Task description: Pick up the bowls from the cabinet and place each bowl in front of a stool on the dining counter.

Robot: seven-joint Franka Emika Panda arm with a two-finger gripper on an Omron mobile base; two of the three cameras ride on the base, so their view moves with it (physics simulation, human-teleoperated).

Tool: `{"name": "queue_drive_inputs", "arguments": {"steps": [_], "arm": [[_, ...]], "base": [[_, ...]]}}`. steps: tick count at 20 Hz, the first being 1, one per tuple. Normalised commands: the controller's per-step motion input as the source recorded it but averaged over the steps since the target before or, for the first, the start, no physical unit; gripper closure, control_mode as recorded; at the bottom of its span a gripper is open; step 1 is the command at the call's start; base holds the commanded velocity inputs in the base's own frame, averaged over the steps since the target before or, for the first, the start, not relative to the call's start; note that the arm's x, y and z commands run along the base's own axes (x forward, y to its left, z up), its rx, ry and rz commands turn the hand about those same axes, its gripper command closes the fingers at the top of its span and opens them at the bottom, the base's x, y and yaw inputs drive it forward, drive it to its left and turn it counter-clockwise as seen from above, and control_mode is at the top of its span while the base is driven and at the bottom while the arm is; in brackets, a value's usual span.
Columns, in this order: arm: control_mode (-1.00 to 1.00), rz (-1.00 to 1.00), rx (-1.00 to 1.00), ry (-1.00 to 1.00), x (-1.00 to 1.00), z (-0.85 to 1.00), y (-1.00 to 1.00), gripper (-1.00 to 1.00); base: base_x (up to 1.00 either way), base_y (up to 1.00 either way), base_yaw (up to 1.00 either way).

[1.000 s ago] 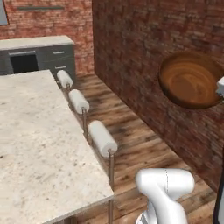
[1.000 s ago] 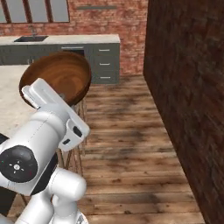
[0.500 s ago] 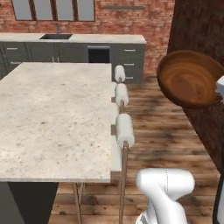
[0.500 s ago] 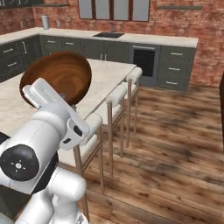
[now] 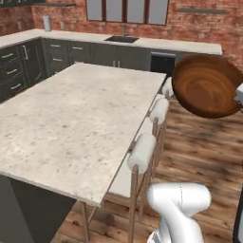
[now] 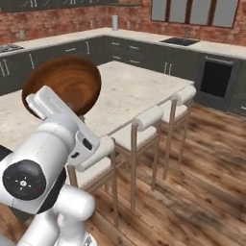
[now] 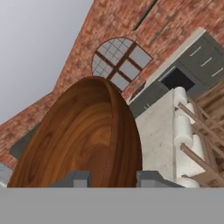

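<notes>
The gripper (image 7: 109, 177) is clamped on the rim of the wooden bowl (image 5: 207, 85), carried tilted in the air beside the stools (image 5: 142, 152). The counter (image 5: 71, 118) top is bare, so I judge neither bowl placed yet; this one comes first.

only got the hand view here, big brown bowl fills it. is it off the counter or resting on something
Observer: Off it. In the left base view the wooden bowl hangs in the air to the right of the dining counter, above the wood floor.
Operator: anything already on the counter top
Observer: Nothing on the stretch the base views show; the right base view shows bare beige stone.
Operator: how many stools, which side
Observer: Three white-cushioned stools stand in a row along the counter edge nearest the arm.
Operator: bowl level?
Observer: No, it is tipped on its side, its hollow facing the base cameras.
</notes>
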Motion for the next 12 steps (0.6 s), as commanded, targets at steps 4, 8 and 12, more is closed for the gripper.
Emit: {"name": "queue_drive_inputs", "arguments": {"steps": [4, 8, 12], "arm": [[1.00, 0.00, 0.00, 0.00, 0.00, 0.00, 0.00, 1.00], [1.00, 0.00, 0.00, 0.00, 0.00, 0.00, 0.00, 1.00], [1.00, 0.00, 0.00, 0.00, 0.00, 0.00, 0.00, 1.00]], "base": [[0.75, -0.58, 0.51], [0.70, -0.43, 0.49], [0.76, -0.29, 0.52]]}}
